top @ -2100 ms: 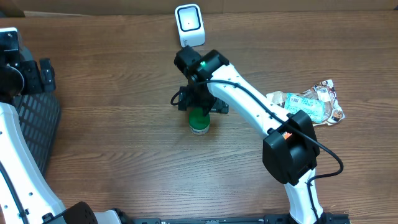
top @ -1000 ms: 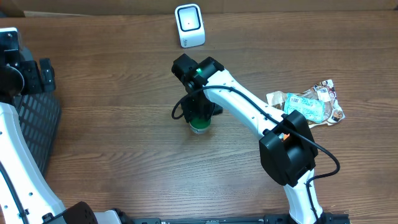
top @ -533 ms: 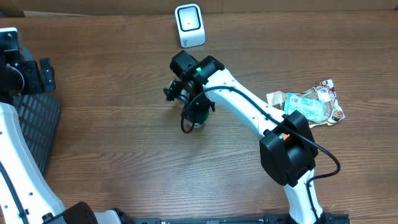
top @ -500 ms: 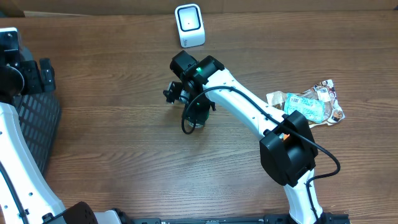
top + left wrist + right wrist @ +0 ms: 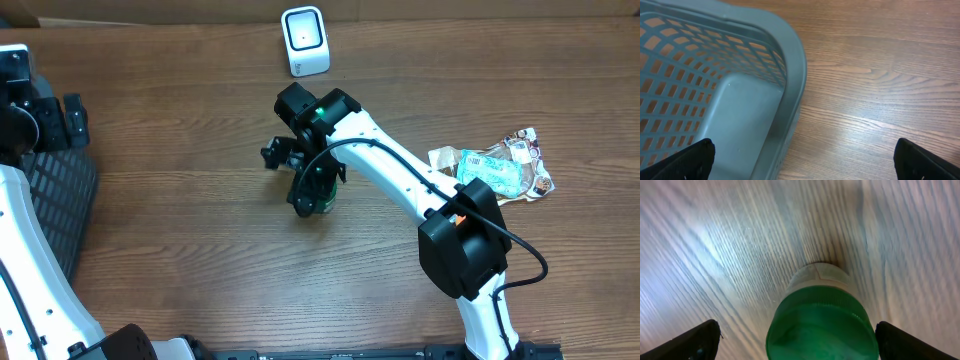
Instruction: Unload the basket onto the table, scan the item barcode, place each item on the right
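Right pincer (image 5: pixel 802 340) gapes wide around the green-capped bottle (image 5: pixel 821 305), touching neither side; left pincer (image 5: pixel 805 160) gapes by the grey basket (image 5: pixel 796 60).

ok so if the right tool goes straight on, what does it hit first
The right tool would first meet the green bottle cap, right of centre between its open fingers; how near is unclear.

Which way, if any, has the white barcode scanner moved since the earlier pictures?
No. The white barcode scanner sits unmoved near the far edge of the wooden table.
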Available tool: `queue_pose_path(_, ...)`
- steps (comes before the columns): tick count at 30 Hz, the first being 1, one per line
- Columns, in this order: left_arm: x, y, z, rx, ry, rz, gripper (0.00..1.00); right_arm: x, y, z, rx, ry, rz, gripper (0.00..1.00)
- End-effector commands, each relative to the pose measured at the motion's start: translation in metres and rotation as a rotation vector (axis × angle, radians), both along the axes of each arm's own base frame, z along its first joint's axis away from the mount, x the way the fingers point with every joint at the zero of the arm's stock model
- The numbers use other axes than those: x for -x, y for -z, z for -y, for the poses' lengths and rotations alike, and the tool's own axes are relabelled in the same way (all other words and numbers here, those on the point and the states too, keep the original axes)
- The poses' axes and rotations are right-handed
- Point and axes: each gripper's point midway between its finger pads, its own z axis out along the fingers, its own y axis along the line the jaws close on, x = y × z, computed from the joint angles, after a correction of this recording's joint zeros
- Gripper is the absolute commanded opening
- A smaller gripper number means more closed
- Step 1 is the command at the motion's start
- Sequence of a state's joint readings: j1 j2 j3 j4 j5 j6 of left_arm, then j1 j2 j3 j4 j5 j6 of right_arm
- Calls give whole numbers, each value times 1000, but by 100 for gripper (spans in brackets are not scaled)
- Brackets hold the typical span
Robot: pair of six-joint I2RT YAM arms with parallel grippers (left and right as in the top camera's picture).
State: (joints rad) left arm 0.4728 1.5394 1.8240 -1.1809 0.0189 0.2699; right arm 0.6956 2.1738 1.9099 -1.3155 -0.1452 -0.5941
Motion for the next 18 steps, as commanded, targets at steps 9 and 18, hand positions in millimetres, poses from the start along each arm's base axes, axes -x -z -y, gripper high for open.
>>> queue_pose_path(9, -2, 0, 0, -13, 19, -4, 100, -11, -16, -1, 14, 358, 17, 100)
queue_pose_path(18, -2, 0, 0, -13, 19, -4, 100, -18, -16, 2, 17, 448, 25, 100)
